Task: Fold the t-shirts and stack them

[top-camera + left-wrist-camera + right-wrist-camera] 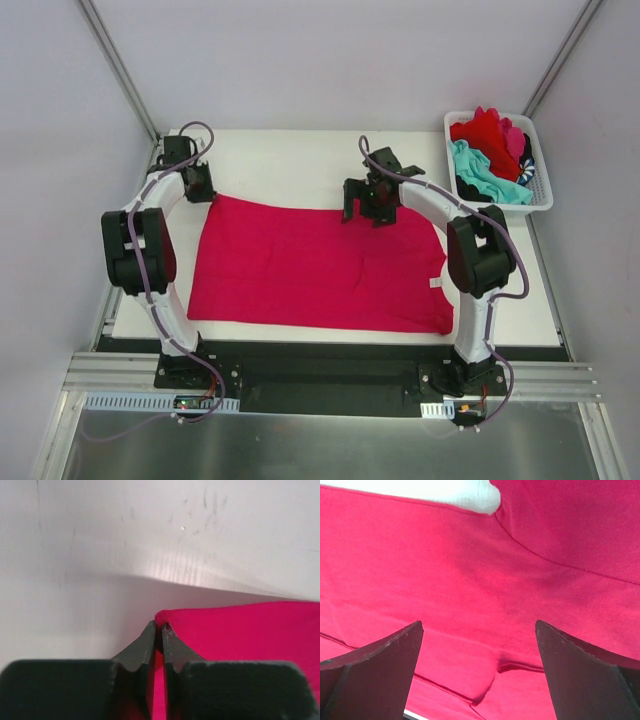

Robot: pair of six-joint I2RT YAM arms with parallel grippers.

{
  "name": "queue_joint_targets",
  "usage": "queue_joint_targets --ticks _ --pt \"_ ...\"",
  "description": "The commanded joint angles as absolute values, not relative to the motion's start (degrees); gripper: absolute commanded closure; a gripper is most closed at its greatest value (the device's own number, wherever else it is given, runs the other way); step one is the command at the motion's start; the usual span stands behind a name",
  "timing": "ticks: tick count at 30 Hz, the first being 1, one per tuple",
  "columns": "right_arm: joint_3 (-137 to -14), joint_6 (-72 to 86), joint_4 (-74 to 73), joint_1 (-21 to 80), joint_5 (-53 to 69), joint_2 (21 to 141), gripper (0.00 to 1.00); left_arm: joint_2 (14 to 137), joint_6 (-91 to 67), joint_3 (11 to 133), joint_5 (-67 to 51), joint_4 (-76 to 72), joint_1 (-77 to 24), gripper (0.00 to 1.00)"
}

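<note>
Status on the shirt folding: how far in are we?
Early. Done: magenta shirt laid flat on the table. In hand: left end effector pinches its far left corner; right end effector hovers open over the far edge. Left: finishing this fold, then the red shirt, teal shirt and dark shirt in the basket. No stack yet.

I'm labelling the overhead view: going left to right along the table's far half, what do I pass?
left gripper → right gripper → white basket; the magenta t-shirt spans both grippers, so it's unplaced.
</note>
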State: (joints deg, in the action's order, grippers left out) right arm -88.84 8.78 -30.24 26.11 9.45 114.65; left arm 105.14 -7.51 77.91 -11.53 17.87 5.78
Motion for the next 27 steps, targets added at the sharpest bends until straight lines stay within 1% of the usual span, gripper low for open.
queue_joint_targets --ticks 1,2,3,4,7,8,10,11,12,15,17,19,25,27 --pt "-88.4 9.4 -30.8 26.5 9.4 111.4 0.01 112.1 -1.1 85.9 -10.6 19.7 6.7 0.72" --pt "-88.4 9.3 -31.1 26.5 9.4 111.4 0.01 112.9 -1.1 87.2 -9.1 20.3 6.6 0.51" --pt "-88.5 9.3 -31.3 26.6 9.1 111.1 0.01 113.5 -1.3 89.3 -7.2 20.8 6.6 0.38" --pt "-88.3 9.1 -32.0 26.7 8.5 110.6 0.0 113.2 -1.5 90.4 -0.9 22.1 6.6 0.15" --pt "-88.7 8.4 -32.8 26.6 6.7 109.4 0.0 110.5 -2.3 91.1 4.6 22.8 6.9 0.11" --pt "-89.2 8.5 -33.2 26.3 6.0 109.3 0.03 109.6 -3.2 91.2 4.0 23.7 7.2 0.11" --pt "-91.7 8.2 -34.0 25.2 4.7 109.8 0.04 106.7 -6.3 91.0 1.8 23.8 7.6 0.11" --pt "-92.8 8.2 -34.1 23.8 3.5 110.4 0.04 106.1 -6.9 90.9 -1.5 23.6 7.7 0.11" --pt "-96.5 8.0 -34.5 22.8 2.9 111.8 0.04 106.0 -7.3 91.1 -2.9 23.7 7.6 0.12" --pt "-104.1 7.2 -37.6 17.9 1.8 115.6 0.04 108.0 -9.0 91.1 -4.1 24.0 7.6 0.14" --pt "-111.4 5.6 -39.0 15.1 0.4 120.0 0.03 109.3 -10.0 90.4 -4.5 24.3 7.8 0.16" --pt "-116.8 4.2 -39.6 13.7 -1.4 123.8 0.03 110.4 -11.2 89.5 -6.0 24.2 8.3 0.17" --pt "-120.1 0.4 -33.9 12.1 -1.8 129.5 0.03 112.8 -12.3 88.9 -8.3 24.2 8.9 0.2" --pt "-121.6 0.4 -32.5 11.4 -1.3 131.8 0.02 113.8 -12.7 89.4 -9.9 24.1 9.3 0.2"
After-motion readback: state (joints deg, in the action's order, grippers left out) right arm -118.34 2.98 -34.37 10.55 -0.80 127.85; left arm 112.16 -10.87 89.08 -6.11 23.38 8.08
